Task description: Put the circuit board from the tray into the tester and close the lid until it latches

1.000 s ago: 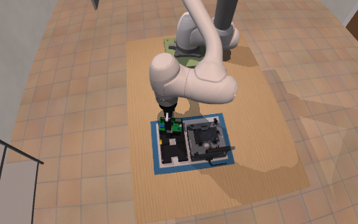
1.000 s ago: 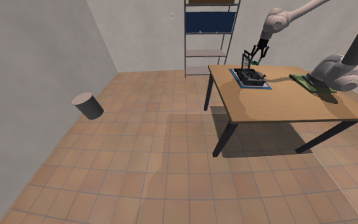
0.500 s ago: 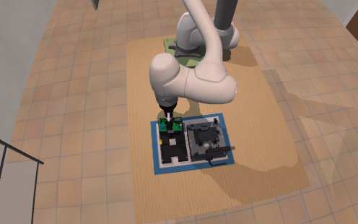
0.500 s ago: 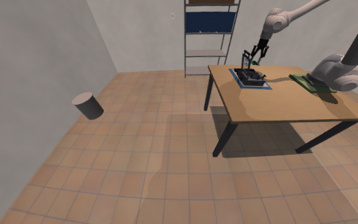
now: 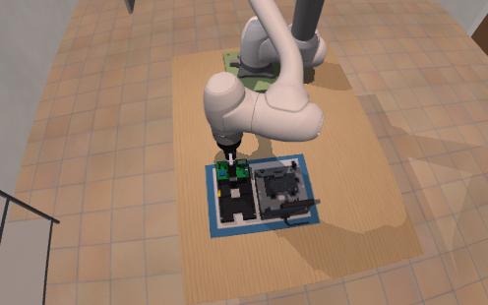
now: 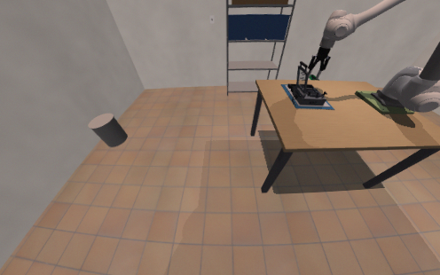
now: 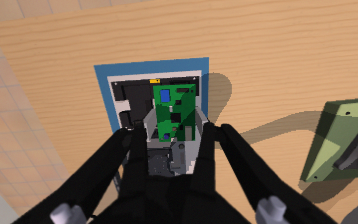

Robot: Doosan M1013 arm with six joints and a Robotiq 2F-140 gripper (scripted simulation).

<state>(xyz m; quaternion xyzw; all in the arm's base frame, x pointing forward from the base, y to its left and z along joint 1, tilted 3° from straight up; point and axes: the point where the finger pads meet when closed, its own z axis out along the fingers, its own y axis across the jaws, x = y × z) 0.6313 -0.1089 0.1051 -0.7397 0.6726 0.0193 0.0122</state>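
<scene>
the black two-finger claw point(image 7: 174, 131) is clamped on the long edges of the green rectangular circuit board point(image 7: 174, 112), holding it in the air above the black two-pocket tray point(image 5: 237, 204). the dark grey tester point(image 5: 281, 191) stands just beside the tray with its lid point(image 6: 302, 74) raised. both sit on a blue mat point(image 5: 262, 230) on the wooden table point(image 5: 354, 172).

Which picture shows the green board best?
The wrist view: the circuit board hangs held between the gripper's fingers, parts visible. The top view shows it partly hidden by the gripper; the exterior view shows only a green speck.
</scene>
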